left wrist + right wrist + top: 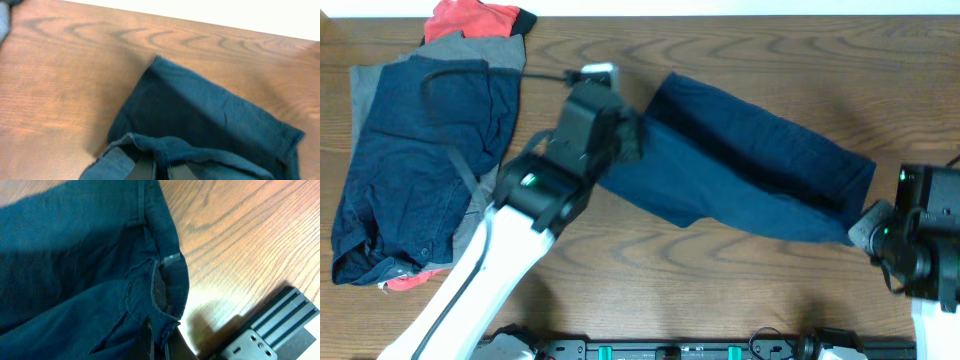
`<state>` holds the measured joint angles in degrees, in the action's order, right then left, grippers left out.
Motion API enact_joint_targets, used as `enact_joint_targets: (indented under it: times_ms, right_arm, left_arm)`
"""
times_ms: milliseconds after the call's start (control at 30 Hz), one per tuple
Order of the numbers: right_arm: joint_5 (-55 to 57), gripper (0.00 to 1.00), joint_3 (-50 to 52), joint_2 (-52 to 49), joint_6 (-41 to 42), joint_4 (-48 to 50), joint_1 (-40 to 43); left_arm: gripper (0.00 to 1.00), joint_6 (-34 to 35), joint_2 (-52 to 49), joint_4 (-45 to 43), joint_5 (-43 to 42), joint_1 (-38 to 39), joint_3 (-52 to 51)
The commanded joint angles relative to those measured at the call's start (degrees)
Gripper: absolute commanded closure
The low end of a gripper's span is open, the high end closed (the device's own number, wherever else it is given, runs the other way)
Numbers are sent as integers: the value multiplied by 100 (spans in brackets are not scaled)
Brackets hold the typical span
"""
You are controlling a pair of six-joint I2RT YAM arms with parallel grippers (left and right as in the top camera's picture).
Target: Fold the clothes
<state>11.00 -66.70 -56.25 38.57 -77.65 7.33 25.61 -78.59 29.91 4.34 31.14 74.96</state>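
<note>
Soft dark navy-blue shorts (750, 160) hang stretched in a creased band above the wood-grain table (740, 50), the left gripper (152, 169) clamped on a bunched hem, the right gripper (161, 347) pinching the stitched waistband. Rumpled navy, grey and red-orange garments (410, 170) heap at the table's left edge.

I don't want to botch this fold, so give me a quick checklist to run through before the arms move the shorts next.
1. Left gripper shut on the shorts: ok, cloth is bunched in its grip.
2. Right gripper shut on the waistband: ok.
3. Shorts stretched between both grippers, no big bunching: ok.
4. Shorts apart from the pile: ok.
5. Shorts wholly over the table, nothing past the edge: ok.
6. Left arm's cable free of the pile: cannot tell; it loops over it.
</note>
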Motion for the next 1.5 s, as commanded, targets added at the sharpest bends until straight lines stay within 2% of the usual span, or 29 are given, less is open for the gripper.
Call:
enact_joint_targets:
  times_ms: [0, 333, 500, 733, 1033, 1233, 1300, 1333, 1367, 1400, 1433, 1467]
  right_arm:
    - [557, 99, -103, -319, 166, 184, 212]
    - [573, 99, -103, -1665, 138, 1215, 647]
    - [546, 99, -103, -2262, -214, 2098, 752]
    - [549, 99, -103, -2924, -566, 3143, 761]
    - [546, 99, -103, -3993, -610, 3869, 763]
    - [284, 99, -103, -4841, -610, 4787, 761]
    - [170, 99, -103, -5136, -608, 5130, 761]
    - [138, 99, -103, -5252, -610, 5252, 761]
    - [138, 92, -103, -5370, -608, 5372, 761]
    - [142, 65, -103, -5458, -610, 5451, 761]
    - [166, 34, -103, -5539, -610, 5523, 763]
    - [188, 10, -103, -5587, -610, 5563, 767]
  left_arm:
    - [94, -234, -420, -466, 236, -37, 94]
    - [94, -337, -1495, -2524, 262, -37, 94]
    - [94, -472, -1932, -3493, 267, -37, 94]
    - [94, -717, -2592, -4415, 284, -39, 94]
    - [93, -763, -3521, -5346, 286, -59, 94]
    - [91, -782, -4030, -5945, 284, -61, 94]
    - [83, -782, -4170, -6124, 284, -61, 94]
    - [64, -782, -4205, -6168, 284, -66, 94]
    - [32, -780, -4238, -6177, 284, -70, 94]
    - [2, -780, -4242, -6175, 284, -83, 94]
    - [2, -782, -4242, -6168, 284, -98, 94]
    - [2, -782, -4242, -6170, 284, -120, 94]
